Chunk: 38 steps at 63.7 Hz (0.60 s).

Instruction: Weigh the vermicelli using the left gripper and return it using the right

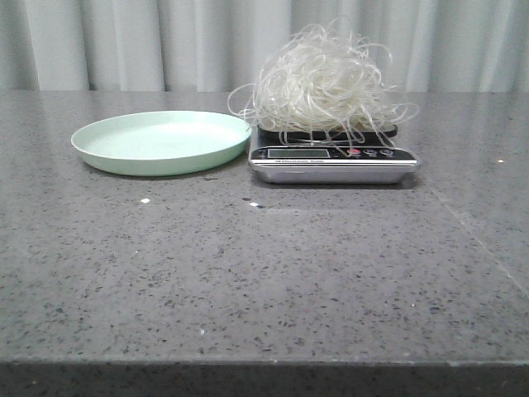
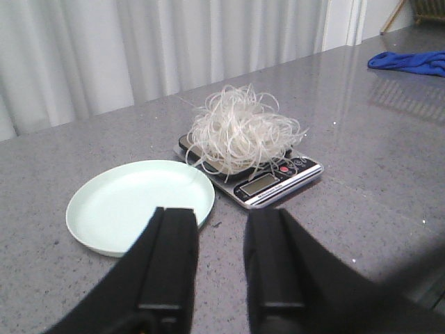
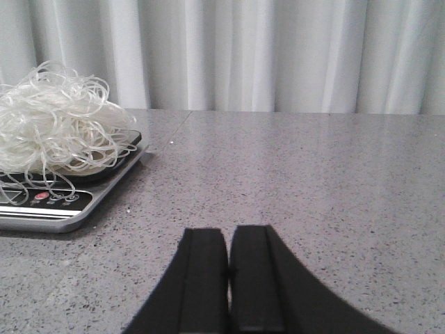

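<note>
While a nest of vermicelli [image 1: 324,81] sits heaped on the digital kitchen scale [image 1: 333,157], strands drooping over its platform edge, a pale green plate [image 1: 162,141] lies just beside the scale on the left, rims nearly touching; the front half of the speckled grey countertop [image 1: 264,273] lies open. From the left wrist, the left gripper [image 2: 221,261] hangs with jaws parted, near the plate's [image 2: 140,205] rim, apart from the noodles [image 2: 240,133]; a blue cloth [image 2: 410,62] lies far off. From the right wrist, the right gripper [image 3: 228,275] holds nothing, jaws nearly closed, over bare counter beside the scale [image 3: 66,191].
</note>
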Tool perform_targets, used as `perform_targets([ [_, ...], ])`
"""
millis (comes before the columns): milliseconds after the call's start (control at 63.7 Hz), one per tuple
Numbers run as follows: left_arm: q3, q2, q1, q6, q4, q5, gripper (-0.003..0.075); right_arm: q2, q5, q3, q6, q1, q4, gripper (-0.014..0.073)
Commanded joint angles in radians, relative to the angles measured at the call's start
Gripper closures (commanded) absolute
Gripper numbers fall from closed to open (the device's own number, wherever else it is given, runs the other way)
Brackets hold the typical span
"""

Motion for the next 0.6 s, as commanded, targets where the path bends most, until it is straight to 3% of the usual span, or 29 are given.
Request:
perform_targets([
  [0,0.061,-0.092,0.001,0.001,-0.013,-0.096,0.0554,-0.017,-0.073,-0.008,-0.006,-0.004,-0.007,0.041],
  [63,0.103,-0.152,0.001,0.001,-0.013,-0.096,0.0599,-0.017,-0.073,-0.008,-0.006,-0.004,-0.007,0.041],
  [235,0.171,-0.257,0.001,0.001,-0.013,-0.106,0.0593,-0.017,-0.085,-0.008,-0.006,-0.004,-0.007,0.041],
  [392,0.174,-0.262,0.001,0.001,-0.013,-0.119,0.0593,-0.016,-0.212,-0.022,0.011,-0.003,0.02,0.041],
  [581,0.174,-0.262,0.001,0.001,-0.013,-0.133,0.0593,0.1,0.015,-0.211,0.028,-0.003,0.1,0.041],
])
